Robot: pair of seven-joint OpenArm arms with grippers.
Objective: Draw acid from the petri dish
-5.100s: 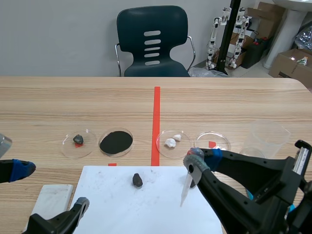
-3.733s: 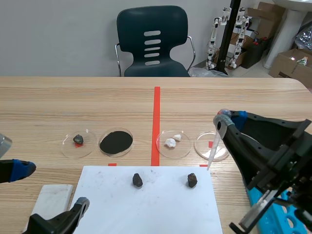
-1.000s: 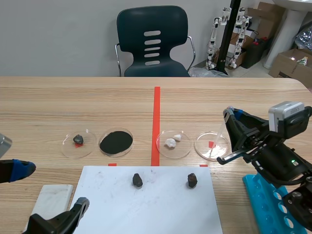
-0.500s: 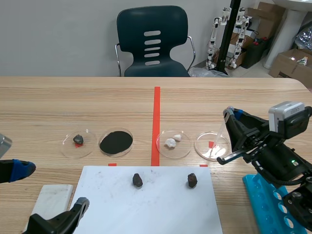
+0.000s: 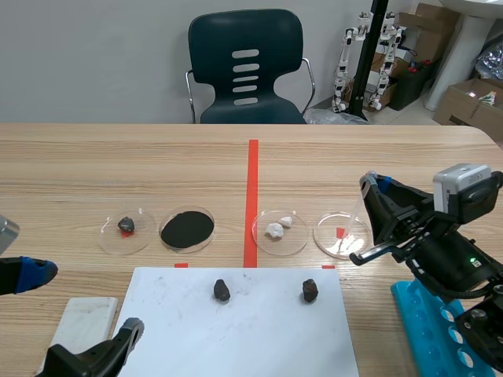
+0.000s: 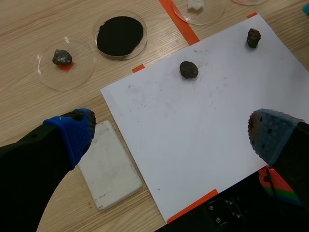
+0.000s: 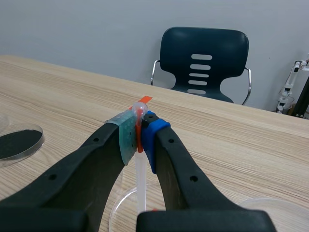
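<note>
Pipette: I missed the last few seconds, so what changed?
The right gripper, fingers shut on the pipette, carried it from over the white sheet, rightward and away, to the clear petri dish, tip in or just over it. It has been motionless for the last second. The left gripper, rocks and other dishes stayed put.

A robotics lab: small humanoid robots (image 5: 344, 61) and cardboard boxes (image 5: 470, 100) stand behind a dark chair (image 5: 246, 67) and tape-marked wooden surface (image 5: 118, 161).
</note>
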